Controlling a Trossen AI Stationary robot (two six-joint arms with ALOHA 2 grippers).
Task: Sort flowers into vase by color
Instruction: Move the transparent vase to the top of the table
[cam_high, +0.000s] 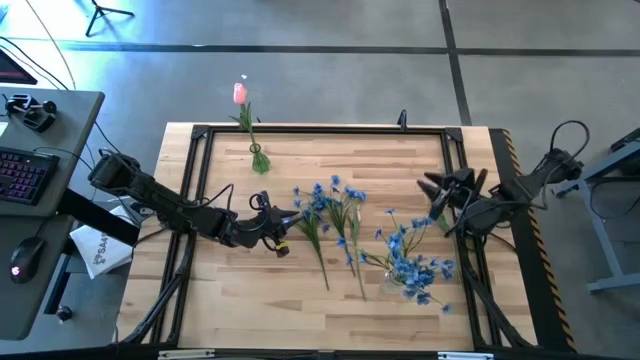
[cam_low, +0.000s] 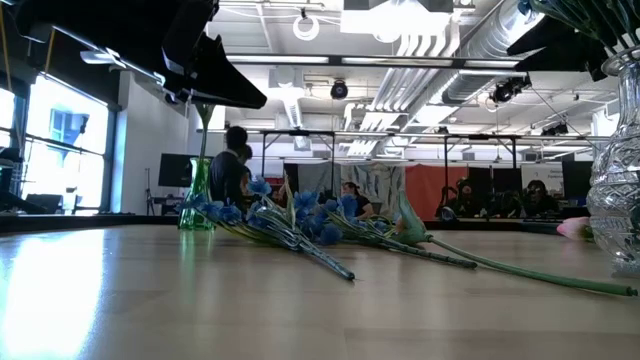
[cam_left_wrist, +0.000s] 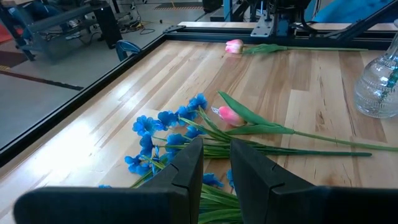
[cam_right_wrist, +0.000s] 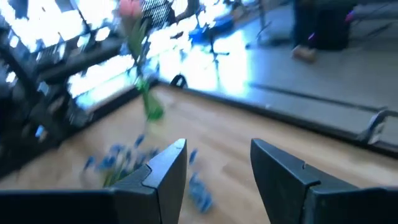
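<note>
Left gripper (cam_high: 283, 222), fingers slightly apart and empty, sits just left of loose blue flowers (cam_high: 335, 215), stems toward near edge; left wrist shows pink tulips (cam_left_wrist: 231, 115) among them; right of them, part-open, empty right gripper (cam_high: 432, 185).

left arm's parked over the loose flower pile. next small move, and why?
Probably ease the left hand down onto one pink tulip stem. Its fingers stand slightly apart and empty just short of the loose blue sprays, and a tulip already stands in the green vase. The right hand moves, part open, by the table's right edge.
</note>
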